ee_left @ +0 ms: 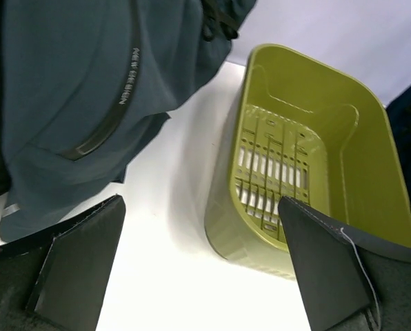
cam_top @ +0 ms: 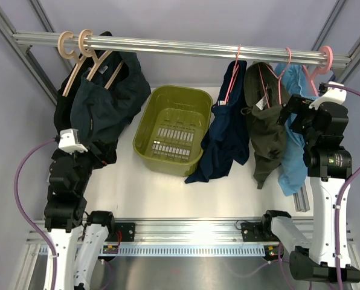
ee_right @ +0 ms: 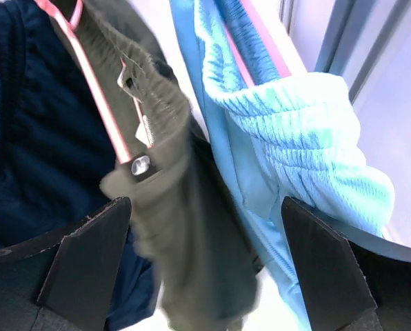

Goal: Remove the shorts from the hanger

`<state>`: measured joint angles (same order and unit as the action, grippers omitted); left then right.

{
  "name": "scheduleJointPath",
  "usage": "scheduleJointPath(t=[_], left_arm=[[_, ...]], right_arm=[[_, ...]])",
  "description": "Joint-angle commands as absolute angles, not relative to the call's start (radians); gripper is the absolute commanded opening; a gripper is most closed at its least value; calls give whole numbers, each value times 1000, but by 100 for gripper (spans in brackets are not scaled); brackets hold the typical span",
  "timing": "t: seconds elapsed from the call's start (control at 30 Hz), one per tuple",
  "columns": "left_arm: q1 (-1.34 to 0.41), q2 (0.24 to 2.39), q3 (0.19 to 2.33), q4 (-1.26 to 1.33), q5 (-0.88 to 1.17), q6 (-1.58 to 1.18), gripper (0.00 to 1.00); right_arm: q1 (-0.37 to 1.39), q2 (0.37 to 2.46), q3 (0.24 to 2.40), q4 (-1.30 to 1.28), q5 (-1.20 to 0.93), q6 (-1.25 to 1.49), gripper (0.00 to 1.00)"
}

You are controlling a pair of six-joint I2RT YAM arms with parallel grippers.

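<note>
The left gripper (ee_left: 200,207) stands wide open and holds nothing, its flat, matte black wedge fingers (ee_left: 74,269) at 7 and 5 o'clock in the left wrist view. Just beyond them, at 11 o'clock, hang the teal-slate shorts (ee_left: 74,103). They are smooth woven cloth with a dark pocket strip bearing small pale lettering, which the top view is too distant to show. At 2 o'clock sits a basket (ee_left: 371,117) of glossy olive plastic, rounded-rectangular with a slotted floor, on the white tabletop (ee_left: 171,227).

The right gripper (ee_right: 205,203) is spread open too and grips nothing. Between its fingers hangs the olive pair (ee_right: 192,227), with a gathered, ribbed waistband and a pink hanger arm running down to a small metal snap. The light-blue pair (ee_right: 309,131), a puckered knit, is at 2 o'clock, and the ribbed navy shorts (ee_right: 33,117) are at 9 o'clock.

Only the top view shows the whole line. A ridged metal rail (cam_top: 186,47) runs across at 12 o'clock. The teal-slate shorts hang limp from beige plastic hangers (cam_top: 77,66) at 10 o'clock. The navy shorts hang from one of the thin pink hangers (cam_top: 231,78) at 1 o'clock, just to the right of the basket, their hem trailing onto the tabletop.
</note>
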<state>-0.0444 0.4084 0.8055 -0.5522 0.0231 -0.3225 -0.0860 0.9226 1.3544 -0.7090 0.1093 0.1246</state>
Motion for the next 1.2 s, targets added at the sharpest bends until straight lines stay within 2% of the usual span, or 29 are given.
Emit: scheduleJointPath(t=[0.0,0.07,0.1,0.2,0.3,0.47,0.57,0.77,0.87,1.17], left_arm=[[-38,437,883,-545,113,-328,99],[-38,463,919,-554,139,-322,99],[-38,474,931,-557,156,-319,99],[-38,523,985,-566,201,-310,99],[-38,586,1050,-587,242,-301,99],[-38,751,1213,-638,258,-262,99],[-38,874,1368,-687,232,-216,98],[-38,1070,1668,-741,138,-118,89],[-38,1179,1779,-732,179,-58,81],[41,1492,2132,-811,297,-44,72]], right_arm=[[-89,922,1376,-730,-10,79,100],[-89,891,1361,-727,-159,-10,100],[-89,878,1355,-750,-369,-152,99],[-87,835,1354,-875,-773,-431,99],[-87,825,1374,-994,-918,-582,99],[-87,825,1379,-1049,-995,-690,99],[-87,867,1405,-1040,-1043,-657,99],[-84,902,1407,-1000,-1049,-634,100],[-86,902,1401,-977,-1065,-620,100],[-86,907,1378,-948,-1108,-606,99]])
